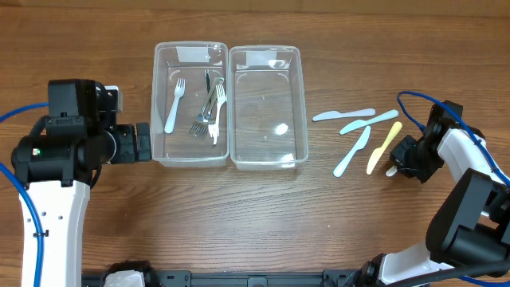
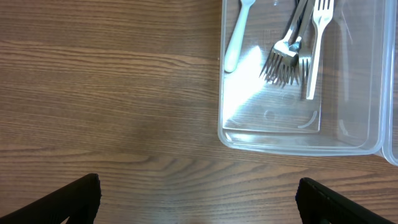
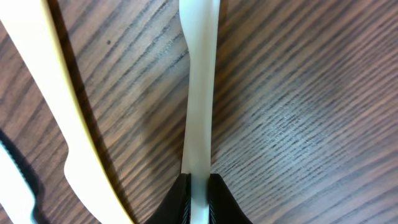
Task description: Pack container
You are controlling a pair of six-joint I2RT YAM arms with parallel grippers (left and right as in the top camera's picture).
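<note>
Right gripper (image 3: pixel 199 184), seen from its own wrist camera, is clamped shut on the end of a white plastic utensil (image 3: pixel 199 81), whose slim handle runs straight away from the fingertips and lies flat on the wooden table (image 1: pixel 319 223). Which kind of utensil it is cannot be told, since its far end is cut off by the frame. Just to its left in that view, a yellow knife (image 3: pixel 62 106) lies at a slant, close beside the held piece but not touching it. From overhead, this gripper is seen low over the table at the right side, next to a loose group of plastic knives: a white knife (image 1: pixel 343 115) farthest back, a pale blue knife (image 1: pixel 369 122) just in front of it, and a second pale blue knife (image 1: pixel 351 151) beside the yellow one. Two clear containers stand side by side, touching, at the middle of the table. The left container (image 1: pixel 157 104) holds two white plastic forks (image 1: pixel 174 104) and a small pile of metal forks (image 1: pixel 209 108); nothing is seen inside the right container (image 1: pixel 267 104). The left gripper (image 2: pixel 199 202) is spread wide open with nothing between its fingers, and is held just beside the outer wall of the left container.
</note>
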